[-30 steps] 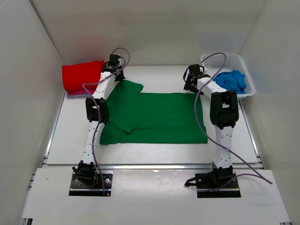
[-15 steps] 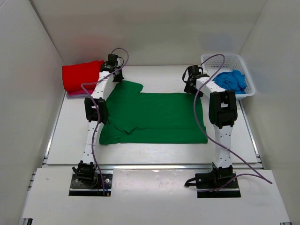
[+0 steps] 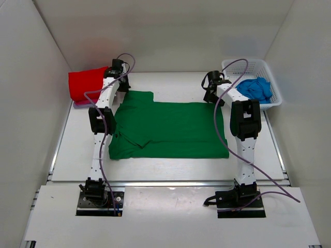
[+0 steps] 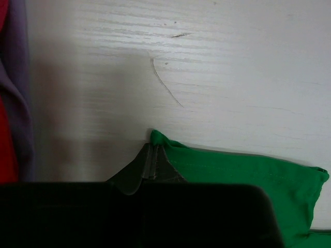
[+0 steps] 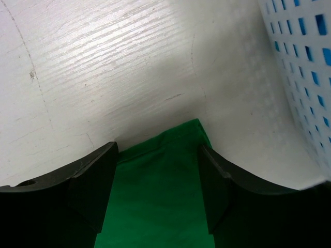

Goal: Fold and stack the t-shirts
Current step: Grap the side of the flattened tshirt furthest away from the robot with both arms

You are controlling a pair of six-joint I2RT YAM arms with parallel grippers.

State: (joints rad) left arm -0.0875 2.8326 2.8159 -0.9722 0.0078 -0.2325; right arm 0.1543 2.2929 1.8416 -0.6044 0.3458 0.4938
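The green t-shirt (image 3: 170, 129) lies spread flat in the middle of the table. My left gripper (image 3: 120, 88) is shut on the tip of its far left sleeve (image 4: 160, 140), held low over the table. My right gripper (image 3: 212, 95) is open, its fingers (image 5: 90, 181) either side of the shirt's far right corner (image 5: 176, 150), not gripping it. A folded red t-shirt (image 3: 89, 82) rests on a pink one (image 3: 83, 104) at the far left. A blue t-shirt (image 3: 255, 88) lies crumpled in the basket.
The white mesh basket (image 3: 271, 77) stands at the far right, close to my right gripper; its wall shows in the right wrist view (image 5: 305, 67). The red and pink stack also shows at the left edge of the left wrist view (image 4: 10, 103). White walls enclose the table.
My left gripper has pulled the green sleeve to the left and slightly toward me, flattening it out. The right arm has barely moved.
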